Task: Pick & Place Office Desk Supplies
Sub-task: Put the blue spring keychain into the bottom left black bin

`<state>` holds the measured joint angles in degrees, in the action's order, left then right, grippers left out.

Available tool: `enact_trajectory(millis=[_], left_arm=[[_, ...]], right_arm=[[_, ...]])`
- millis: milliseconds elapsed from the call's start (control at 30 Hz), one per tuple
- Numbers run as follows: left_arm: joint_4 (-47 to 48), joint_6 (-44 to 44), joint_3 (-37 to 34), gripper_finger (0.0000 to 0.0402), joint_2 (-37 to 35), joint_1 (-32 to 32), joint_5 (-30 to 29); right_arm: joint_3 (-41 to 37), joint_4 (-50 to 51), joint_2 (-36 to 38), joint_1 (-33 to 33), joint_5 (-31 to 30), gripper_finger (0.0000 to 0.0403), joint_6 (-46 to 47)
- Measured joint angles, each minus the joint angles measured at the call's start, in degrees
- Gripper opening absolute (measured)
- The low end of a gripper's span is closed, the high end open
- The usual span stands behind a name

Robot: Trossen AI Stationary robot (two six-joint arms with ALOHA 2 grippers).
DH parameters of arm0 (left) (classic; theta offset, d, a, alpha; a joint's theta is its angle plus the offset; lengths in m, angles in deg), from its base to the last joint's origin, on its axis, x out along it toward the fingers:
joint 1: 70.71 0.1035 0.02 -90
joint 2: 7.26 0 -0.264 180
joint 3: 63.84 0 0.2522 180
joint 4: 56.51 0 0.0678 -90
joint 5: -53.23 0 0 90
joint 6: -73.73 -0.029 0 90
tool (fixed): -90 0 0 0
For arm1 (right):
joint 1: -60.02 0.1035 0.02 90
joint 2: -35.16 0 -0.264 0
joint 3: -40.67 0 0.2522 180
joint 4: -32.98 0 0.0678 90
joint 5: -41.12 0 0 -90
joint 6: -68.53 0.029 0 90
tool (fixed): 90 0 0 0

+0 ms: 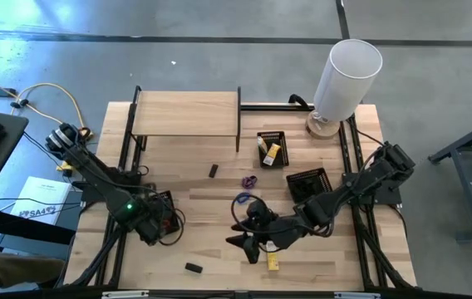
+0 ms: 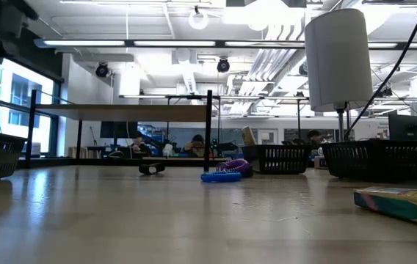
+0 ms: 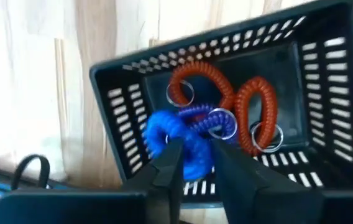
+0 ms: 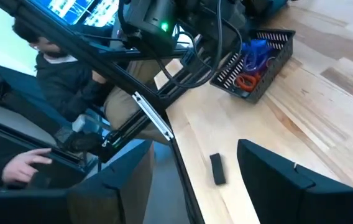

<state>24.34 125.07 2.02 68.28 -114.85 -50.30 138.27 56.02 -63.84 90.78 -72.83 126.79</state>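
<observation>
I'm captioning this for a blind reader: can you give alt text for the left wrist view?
The left claw hovers open over a black mesh tray on a pale wood table, its fingers on either side of a blue coil loop. Two red coil loops with metal rings and a purple coil also lie in the tray.

coiled loops [image 3: 226, 115] (red, blue) — in tray [image 3: 325, 74]

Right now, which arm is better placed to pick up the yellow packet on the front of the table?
The right. The right gripper, fingers open, hovers next to the yellow packet. The left gripper is busy over the left mesh tray with the blue coil.
</observation>
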Motion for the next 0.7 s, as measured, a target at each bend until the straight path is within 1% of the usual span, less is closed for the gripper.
enact_trajectory(millis=[133,233,533,700], left_arm=[[0.0,2.0,0.0,0.0109,0.0,0.0,0.1],[-0.1,2.1,0.0,0.0124,0.0,0.0,0.2],[0.5,4.0,0.0,0.0129,0.0,0.0,2.6],[1.7,1.4,0.0,0.0129,0.0,0.0,3.2]], right_arm=[[0.0,-1.6,0.0,0.0,0.1,0.0220,-0.5],[0.0,-1.3,0.0,-0.1,0.1,0.0220,-0.9],[0.0,-1.3,0.0,-1.4,0.1,0.0220,-1.6],[0.0,-1.4,0.0,-1.7,0.4,0.0220,-3.0]])
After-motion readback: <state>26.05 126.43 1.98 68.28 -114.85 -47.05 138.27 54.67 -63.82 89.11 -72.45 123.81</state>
